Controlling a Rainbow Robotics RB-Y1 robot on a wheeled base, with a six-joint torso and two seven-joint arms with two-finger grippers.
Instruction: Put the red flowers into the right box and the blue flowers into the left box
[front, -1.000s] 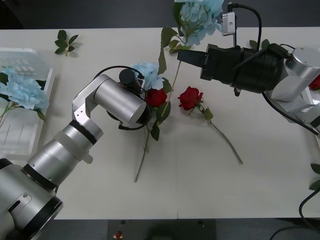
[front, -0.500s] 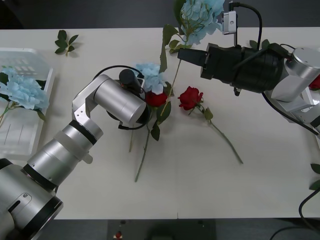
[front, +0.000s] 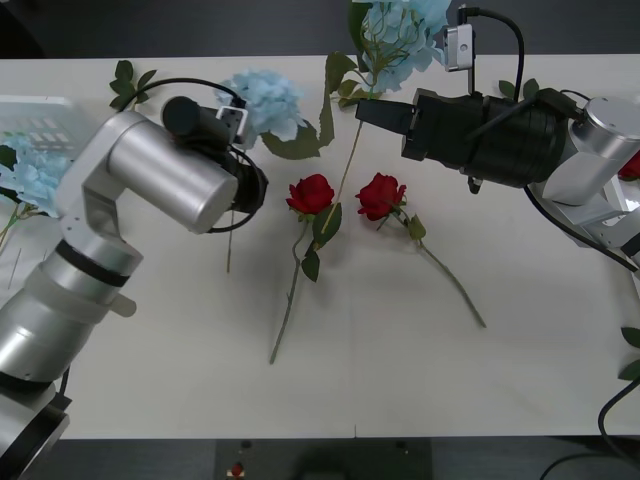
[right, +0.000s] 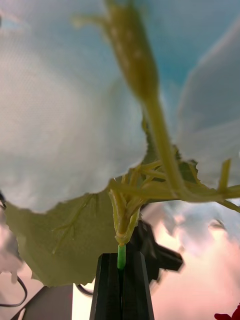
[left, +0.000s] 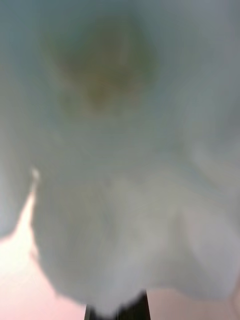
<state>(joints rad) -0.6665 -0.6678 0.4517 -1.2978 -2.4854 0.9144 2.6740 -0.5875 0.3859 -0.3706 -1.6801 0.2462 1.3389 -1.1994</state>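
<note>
Blue flower (front: 262, 98) pinched in left fingers (front: 232, 118), another blue flower's stem (right: 121, 256) pinched in right fingers (right: 121, 287).

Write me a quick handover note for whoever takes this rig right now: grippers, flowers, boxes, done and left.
Left gripper: shut on a blue flower, held above the table left of centre.
Right gripper: shut on the stem of another blue flower, held at the table's far edge.
Done: one blue flower lies in the left box.
Left: both held blue flowers go to the left box; two red flowers lying mid-table go to the right box.
</note>
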